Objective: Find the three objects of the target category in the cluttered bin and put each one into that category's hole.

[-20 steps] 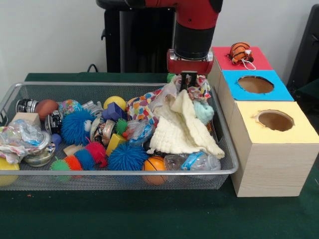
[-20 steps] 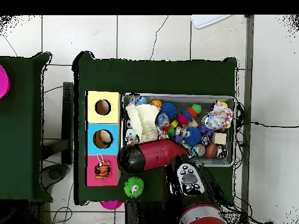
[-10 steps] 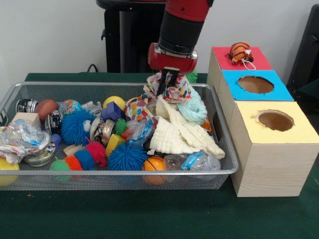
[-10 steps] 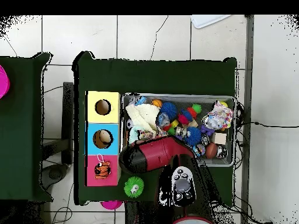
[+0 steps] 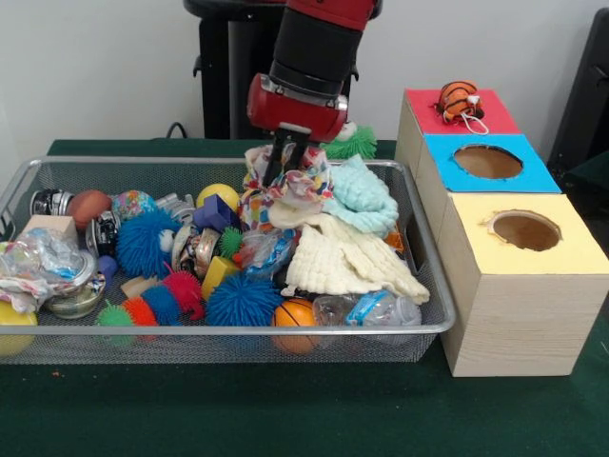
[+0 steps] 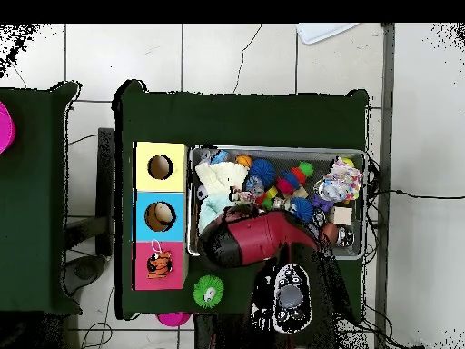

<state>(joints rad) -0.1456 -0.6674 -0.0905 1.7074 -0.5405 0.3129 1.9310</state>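
Pinching a multicoloured patterned cloth [image 5: 285,186] and holding it above the wire-mesh bin [image 5: 433,286], the gripper [image 5: 283,157] hangs left of the three-hole sorting box [image 5: 504,276], apparently freeing the fabric from the surrounding clutter.

Lighting was even and diffuse, no glare; soft shadows sat under the wire bin [image 5: 419,328] and below the gripper [image 5: 284,164] on the cloths; front view was mildly soft

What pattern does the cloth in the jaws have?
The cloth is white with multicoloured spots, red, blue, yellow and green. The front view shows it best.
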